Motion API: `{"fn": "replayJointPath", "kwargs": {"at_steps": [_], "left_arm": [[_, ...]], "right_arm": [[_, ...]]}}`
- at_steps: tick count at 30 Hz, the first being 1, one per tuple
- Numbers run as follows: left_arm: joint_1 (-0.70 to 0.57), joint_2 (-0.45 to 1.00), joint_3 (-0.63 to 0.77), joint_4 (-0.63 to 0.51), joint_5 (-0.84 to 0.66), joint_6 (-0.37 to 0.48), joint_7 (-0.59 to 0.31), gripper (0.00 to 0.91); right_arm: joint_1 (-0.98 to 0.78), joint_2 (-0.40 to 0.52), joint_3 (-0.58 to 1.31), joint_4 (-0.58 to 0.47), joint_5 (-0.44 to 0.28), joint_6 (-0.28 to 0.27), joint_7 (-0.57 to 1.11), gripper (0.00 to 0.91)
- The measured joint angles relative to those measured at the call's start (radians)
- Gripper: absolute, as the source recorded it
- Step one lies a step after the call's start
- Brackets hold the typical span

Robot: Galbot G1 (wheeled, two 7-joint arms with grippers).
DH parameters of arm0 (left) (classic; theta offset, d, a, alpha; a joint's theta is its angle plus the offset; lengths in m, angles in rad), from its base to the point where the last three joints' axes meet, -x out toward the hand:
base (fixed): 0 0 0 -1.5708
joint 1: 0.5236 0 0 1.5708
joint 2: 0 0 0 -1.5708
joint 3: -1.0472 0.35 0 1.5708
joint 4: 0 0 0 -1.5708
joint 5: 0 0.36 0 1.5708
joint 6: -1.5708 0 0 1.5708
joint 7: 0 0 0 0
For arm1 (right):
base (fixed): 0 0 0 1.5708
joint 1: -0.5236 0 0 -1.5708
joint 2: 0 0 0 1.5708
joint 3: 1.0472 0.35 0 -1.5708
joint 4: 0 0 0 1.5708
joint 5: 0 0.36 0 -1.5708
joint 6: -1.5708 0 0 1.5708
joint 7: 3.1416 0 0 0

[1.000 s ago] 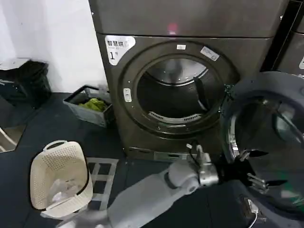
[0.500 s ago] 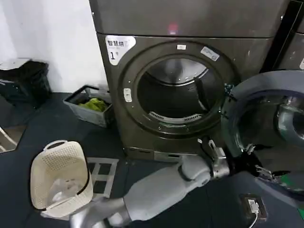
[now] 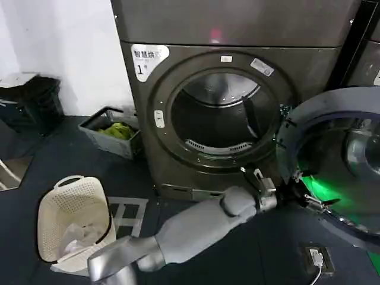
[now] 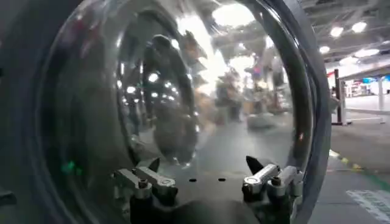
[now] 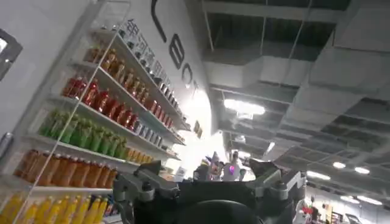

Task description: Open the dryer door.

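Plainly spread, left gripper (image 4: 204, 178) jaws, with gap empty, fingertips (image 4: 255, 164) just short of dark tinted glass. In head view, same left gripper (image 3: 306, 199) at end of grey arm, reaching across to lower inner edge of large round chrome-ringed dryer door (image 3: 332, 160). Door swung well out to right of grey dryer's round drum opening (image 3: 219, 116), hinge side near opening's right edge. Judged: opening step all but done; next, draw arm back clear of door without knocking it shut. Right gripper (image 5: 210, 182) raised toward ceiling, away from work, jaws seemingly apart, holding nothing.
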Motion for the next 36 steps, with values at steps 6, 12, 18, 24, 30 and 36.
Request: {"fn": "replayJointPath", "kwargs": {"at_steps": [6, 12, 18, 24, 30, 36], "left_arm": [[0.007, 0.000, -0.019, 0.008, 0.017, -0.010, -0.005, 0.907], [0.018, 0.000, -0.030, -0.035, -0.004, -0.027, -0.003, 0.907], [0.046, 0.000, -0.014, -0.109, -0.090, -0.113, 0.008, 0.907], [0.086, 0.001, 0.009, -0.207, -0.155, -0.246, 0.071, 0.907], [0.129, 0.154, 0.035, -0.306, -0.190, -0.289, 0.081, 0.907], [0.139, 0.316, 0.040, -0.374, -0.159, -0.297, 0.083, 0.907]], "right_arm": [[0.008, -0.016, -0.005, 0.007, -0.015, 0.000, 0.000, 0.907], [0.006, -0.017, 0.001, 0.023, -0.017, 0.027, -0.004, 0.907], [0.003, -0.022, 0.016, 0.030, -0.018, 0.031, -0.003, 0.907], [0.013, -0.021, 0.006, 0.035, -0.020, 0.043, -0.004, 0.907], [0.028, -0.019, -0.005, 0.036, -0.023, 0.047, -0.004, 0.907], [0.038, -0.022, -0.010, 0.031, -0.048, 0.057, -0.004, 0.907]]}}
